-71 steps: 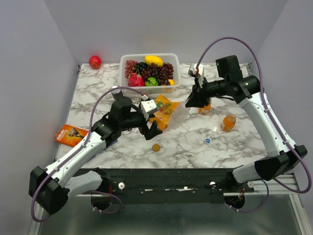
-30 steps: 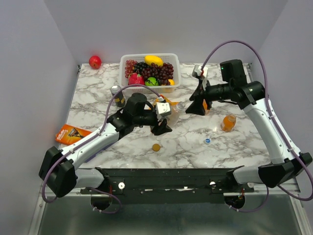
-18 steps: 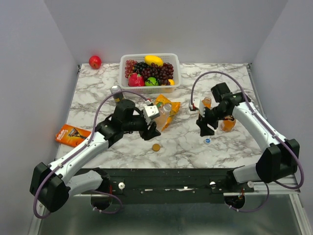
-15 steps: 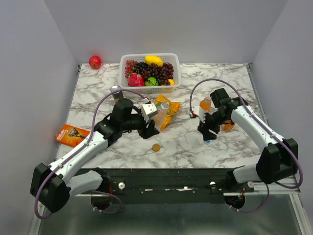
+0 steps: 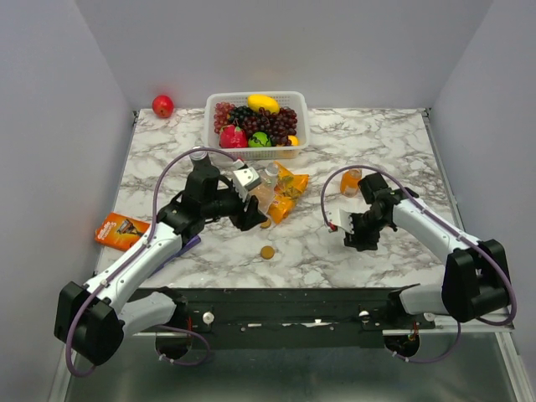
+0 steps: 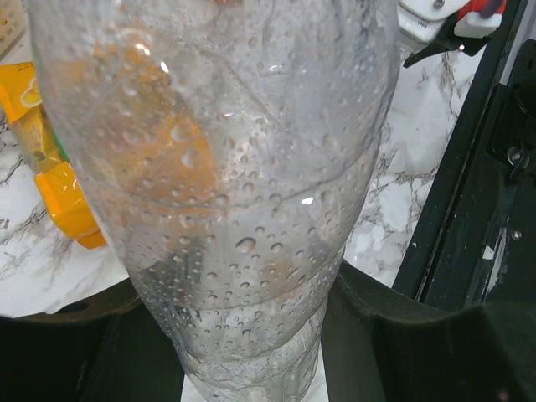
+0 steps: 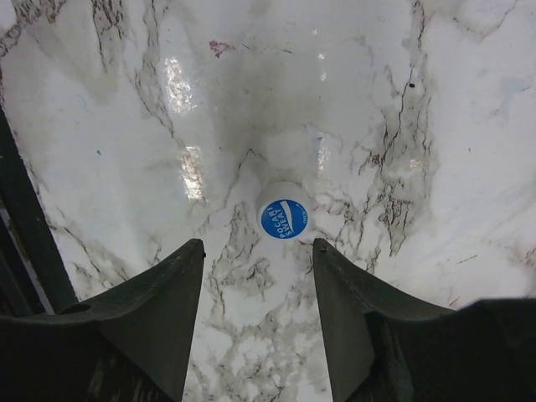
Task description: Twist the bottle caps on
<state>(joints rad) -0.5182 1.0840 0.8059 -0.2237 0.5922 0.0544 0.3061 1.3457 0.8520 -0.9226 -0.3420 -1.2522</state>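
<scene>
My left gripper (image 5: 254, 208) is shut on the colourless bottle (image 5: 266, 184), held over the table. In the left wrist view this bottle (image 6: 234, 167), beaded with droplets, fills the frame between my fingers. My right gripper (image 7: 258, 247) hangs open and low over the marble. The white cap with a blue mark (image 7: 283, 218) lies just past its fingertips, touching neither. From above, the right gripper (image 5: 362, 239) hides that cap. A golden-orange cap (image 5: 267, 251) lies at the front centre. One orange bottle (image 5: 350, 181) stands uncapped behind the right arm.
A white basket (image 5: 300, 126) of fruit stands at the back, with a red apple (image 5: 162, 105) at the back left. A dark can (image 5: 198, 155), an orange snack packet (image 5: 290, 186) and an orange box (image 5: 122, 231) lie around the left arm.
My right arm has swung down from the colourless bottle to just above the white cap, its jaws narrowing. The left arm has drawn the colourless bottle slightly back.
</scene>
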